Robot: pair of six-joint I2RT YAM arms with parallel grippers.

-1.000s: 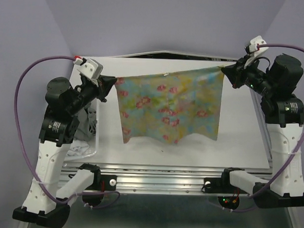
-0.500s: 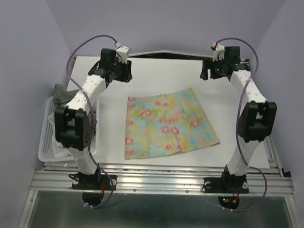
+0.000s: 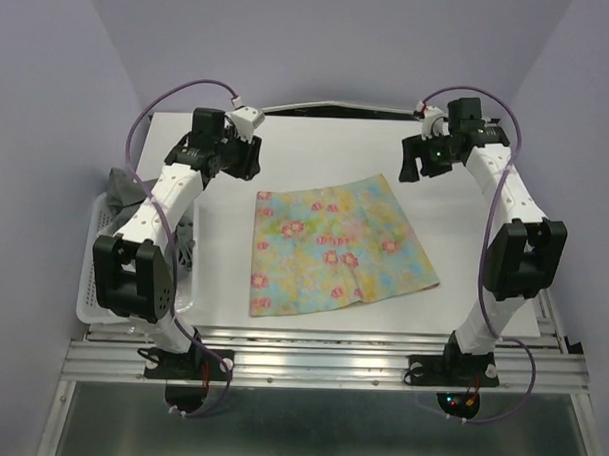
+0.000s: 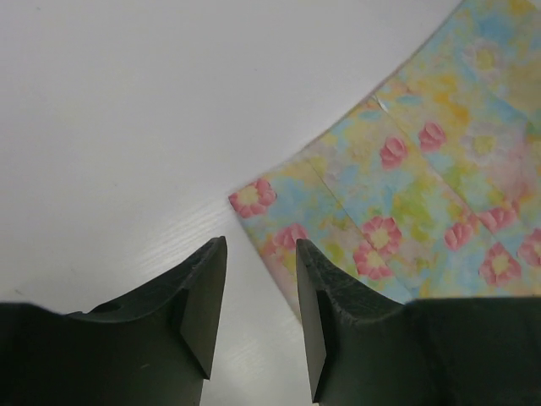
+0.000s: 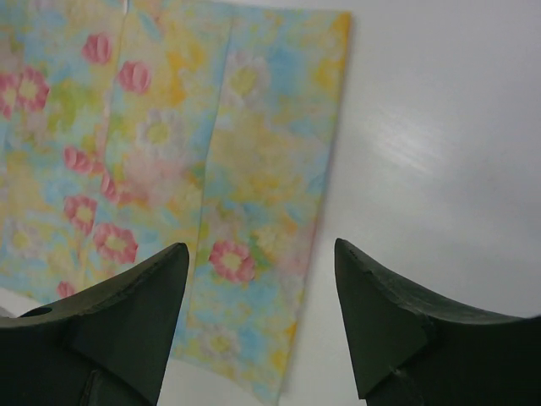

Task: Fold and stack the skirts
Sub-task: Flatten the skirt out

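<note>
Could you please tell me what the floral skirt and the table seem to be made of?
Skirt: thin matte woven cloth, perhaps cotton; it lies flat with soft creases. Table: hard white board, slightly glossy, faint grain lines; perhaps laminate.

Floral skirt (image 3: 334, 244): we see it spread flat on the table (image 3: 317, 148), pastel yellow, pink and blue, wider hem on the near side.
Grey skirt (image 3: 119, 187): we see it bunched at the basket's (image 3: 87, 302) far end.
</note>
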